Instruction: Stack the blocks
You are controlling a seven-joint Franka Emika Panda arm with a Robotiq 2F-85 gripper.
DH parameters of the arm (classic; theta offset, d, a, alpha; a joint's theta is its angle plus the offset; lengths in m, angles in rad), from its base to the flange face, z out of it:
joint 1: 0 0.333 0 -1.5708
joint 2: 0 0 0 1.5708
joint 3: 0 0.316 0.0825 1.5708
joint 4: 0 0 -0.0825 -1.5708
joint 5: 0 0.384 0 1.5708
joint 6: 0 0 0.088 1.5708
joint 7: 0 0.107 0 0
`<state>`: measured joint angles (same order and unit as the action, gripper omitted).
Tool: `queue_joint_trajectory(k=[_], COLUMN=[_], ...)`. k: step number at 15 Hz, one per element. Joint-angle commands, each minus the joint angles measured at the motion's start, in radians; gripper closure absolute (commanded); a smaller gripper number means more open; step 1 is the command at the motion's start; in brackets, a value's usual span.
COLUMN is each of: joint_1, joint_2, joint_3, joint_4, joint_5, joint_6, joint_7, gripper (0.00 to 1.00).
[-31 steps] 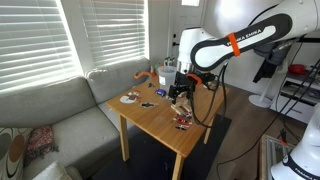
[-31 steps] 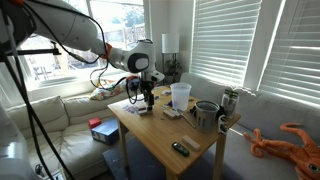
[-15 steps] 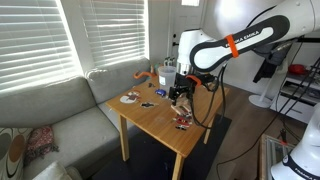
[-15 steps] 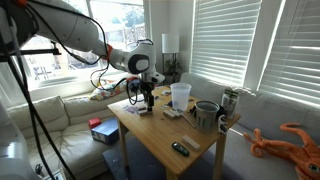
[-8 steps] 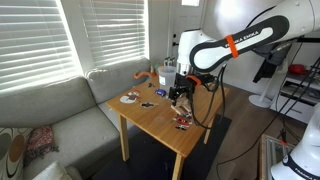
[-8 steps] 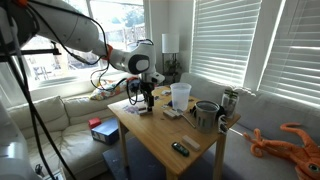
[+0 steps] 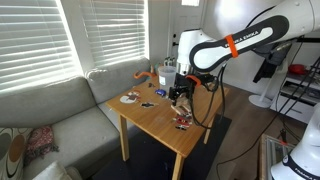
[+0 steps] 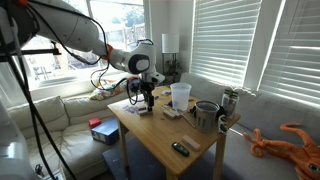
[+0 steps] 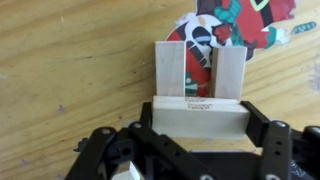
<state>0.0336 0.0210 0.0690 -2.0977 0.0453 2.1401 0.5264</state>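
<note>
A: Where is the gripper point(image 9: 198, 126)?

B: In the wrist view it comes in from the bottom edge, low over the wooden table point(image 9: 70, 60). Its dark fingers point(image 9: 262, 125) stand at either end of a pale wooden block lying crosswise, the crosswise block point(image 9: 198, 115).

A: So the arm has hold of it?

B: It appears so. The jaws are parted only by the length of that block, and each finger looks pressed against an end of it.

A: And the other blocks?

B: Two more lie just beyond it, side by side and parallel, their long sides running away from the camera. The left-side block point(image 9: 169, 68) and the right-side block point(image 9: 229, 72) stand apart, with a gap between them. The crosswise block spans their near ends like a lintel. Whether it rests on them or sits just above cannot be told from this angle.

A: What fills the gap?

B: A colourful printed piece point(image 9: 238, 22), red, green, black and white, lies flat on the table, showing in the gap and past the far ends of the two blocks.

A: Do the outside cameras help?

B: In both exterior views the gripper point(image 7: 178, 93) point(image 8: 146, 100) points down close to the table point(image 7: 160, 125) point(image 8: 160, 135), and the blocks there are small but can be made out.
</note>
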Motion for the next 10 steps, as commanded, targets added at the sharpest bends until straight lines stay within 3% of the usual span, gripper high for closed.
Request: queue_joint_trajectory(k=[1, 10], joint_1=[0.012, 0.034], joint_2=[-0.005, -0.044], joint_3=[-0.005, 0.013], joint_4=[0.013, 0.008], joint_5=[-0.017, -0.167], joint_6=[-0.008, -0.02], joint_7=[-0.038, -0.345], gripper=[0.39, 0.39])
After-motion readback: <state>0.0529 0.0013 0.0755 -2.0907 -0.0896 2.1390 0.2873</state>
